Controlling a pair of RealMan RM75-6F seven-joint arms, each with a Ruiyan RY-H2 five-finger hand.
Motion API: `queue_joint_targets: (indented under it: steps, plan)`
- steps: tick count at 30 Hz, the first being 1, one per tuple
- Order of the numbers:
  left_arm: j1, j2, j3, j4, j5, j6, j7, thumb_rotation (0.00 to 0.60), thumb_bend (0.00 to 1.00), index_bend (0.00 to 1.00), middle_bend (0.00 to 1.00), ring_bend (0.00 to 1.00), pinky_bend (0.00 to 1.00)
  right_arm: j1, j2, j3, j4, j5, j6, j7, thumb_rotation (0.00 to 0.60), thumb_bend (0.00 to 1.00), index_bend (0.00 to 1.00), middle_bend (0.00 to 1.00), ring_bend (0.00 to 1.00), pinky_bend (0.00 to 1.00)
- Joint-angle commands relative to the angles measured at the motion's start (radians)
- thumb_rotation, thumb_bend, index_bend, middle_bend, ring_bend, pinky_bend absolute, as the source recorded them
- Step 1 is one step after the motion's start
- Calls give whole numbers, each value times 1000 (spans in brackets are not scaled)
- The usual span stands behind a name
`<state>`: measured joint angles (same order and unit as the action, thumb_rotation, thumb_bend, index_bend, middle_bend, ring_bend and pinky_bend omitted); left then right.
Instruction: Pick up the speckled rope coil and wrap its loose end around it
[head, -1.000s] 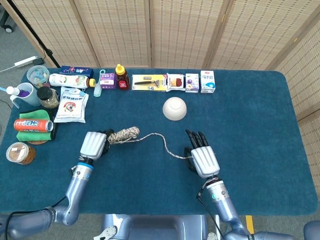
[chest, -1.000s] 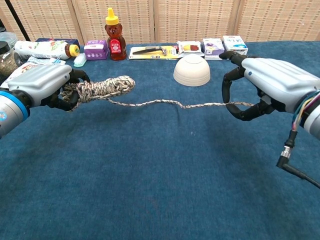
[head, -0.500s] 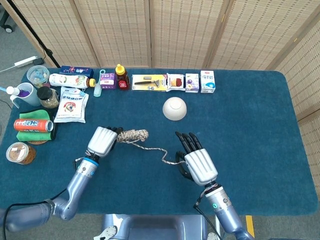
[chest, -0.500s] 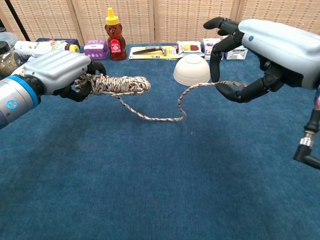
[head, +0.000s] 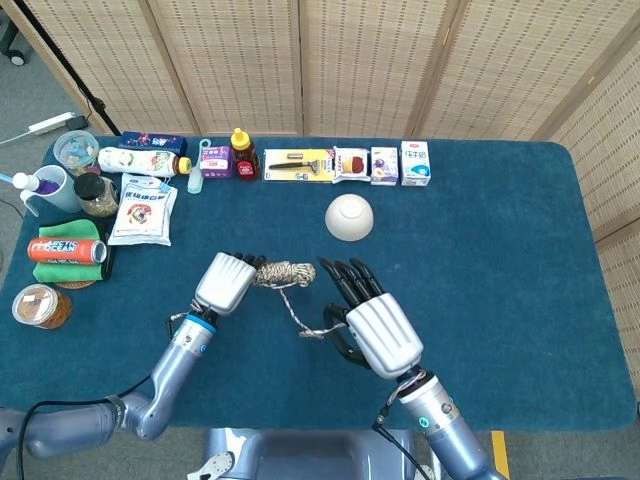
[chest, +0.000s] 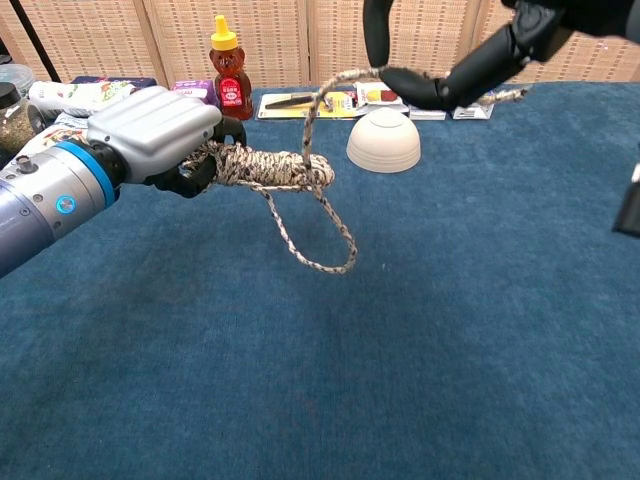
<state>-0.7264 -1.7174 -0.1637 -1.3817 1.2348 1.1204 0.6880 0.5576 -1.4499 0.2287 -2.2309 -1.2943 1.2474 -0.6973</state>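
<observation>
My left hand (head: 226, 282) (chest: 158, 128) grips one end of the speckled rope coil (head: 287, 272) (chest: 272, 168), holding it level above the blue table (head: 500, 260). The coil's loose end (chest: 318, 250) drops in a hanging loop, then rises over the coil to my right hand (head: 372, 328) (chest: 455, 60). That hand pinches the rope between thumb and a finger, high and just right of the coil, with the other fingers spread. In the chest view most of the right hand is cut off by the top edge.
A white upturned bowl (head: 349, 216) (chest: 383, 139) sits just behind the hands. A honey bear bottle (chest: 229, 68), small boxes (head: 385, 164) and a packaged tool (head: 298, 164) line the far edge. Cans, jars, a cup and packets (head: 143, 209) crowd the far-left corner.
Both hands rose and closed in toward each other. The right hand carried the loose end up and left over the coil, so the slack now hangs as a loop below it.
</observation>
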Motion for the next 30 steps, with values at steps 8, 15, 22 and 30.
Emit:
queue_joint_targets:
  steps: [8, 15, 22, 30]
  plan:
    - [-1, 41, 40, -65, 16, -38, -9, 600, 641, 708, 544, 560, 677, 158, -54, 230, 9, 228, 35, -113, 600, 493, 735, 0, 0, 0]
    - [-1, 44, 55, -81, 37, -38, -17, 600, 640, 707, 544, 559, 677, 261, -77, 335, 40, 328, 81, -161, 600, 492, 737, 0, 0, 0]
    - [2, 68, 79, -98, 76, -47, -58, 600, 640, 708, 544, 553, 677, 345, -97, 376, 195, 359, 92, -161, 600, 493, 738, 0, 0, 0]
    - [-3, 77, 91, -80, 122, -56, -119, 600, 641, 712, 544, 553, 677, 393, -116, 429, 253, 484, 89, -86, 600, 493, 738, 0, 0, 0]
